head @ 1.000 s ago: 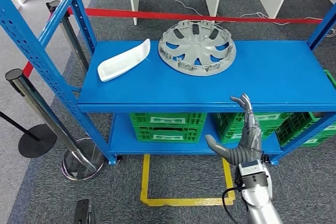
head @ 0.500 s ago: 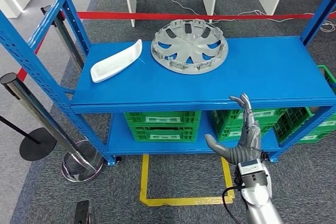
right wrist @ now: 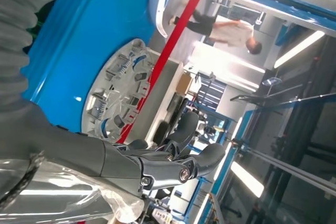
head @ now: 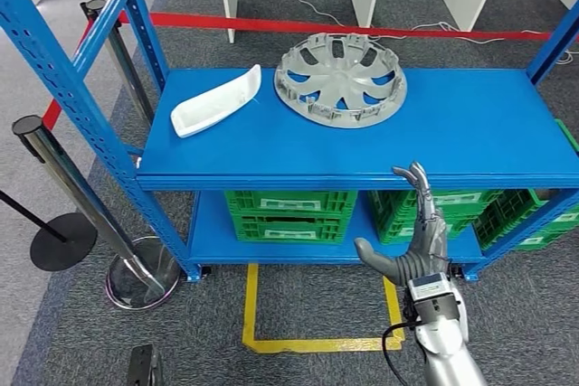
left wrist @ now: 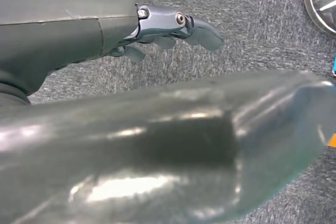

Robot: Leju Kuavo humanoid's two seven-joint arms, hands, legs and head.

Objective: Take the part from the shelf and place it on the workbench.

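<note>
A grey wheel cover (head: 340, 80) lies flat on the blue shelf's top board (head: 443, 133), toward the back. A white curved part (head: 215, 102) lies to its left. My right hand (head: 412, 241) is raised in front of the shelf's front edge, below and to the right of the wheel cover, fingers spread and holding nothing. The right wrist view looks past the dark fingers (right wrist: 174, 156) to the wheel cover (right wrist: 115, 95). My left hand (left wrist: 79, 30) hangs over grey carpet with its fingers apart and nothing in them.
Green crates (head: 290, 214) fill the lower shelf. Blue uprights (head: 75, 97) frame the shelf's left side, with chrome barrier posts (head: 75, 196) beside them. Red tape (head: 327, 26) runs behind the shelf. Yellow floor marking (head: 249, 314) lies in front. A person (right wrist: 222, 27) stands far off.
The whole picture has shifted slightly, so the camera has moved. My right hand keeps the same raised, spread pose. The parts on the shelf have not moved.
</note>
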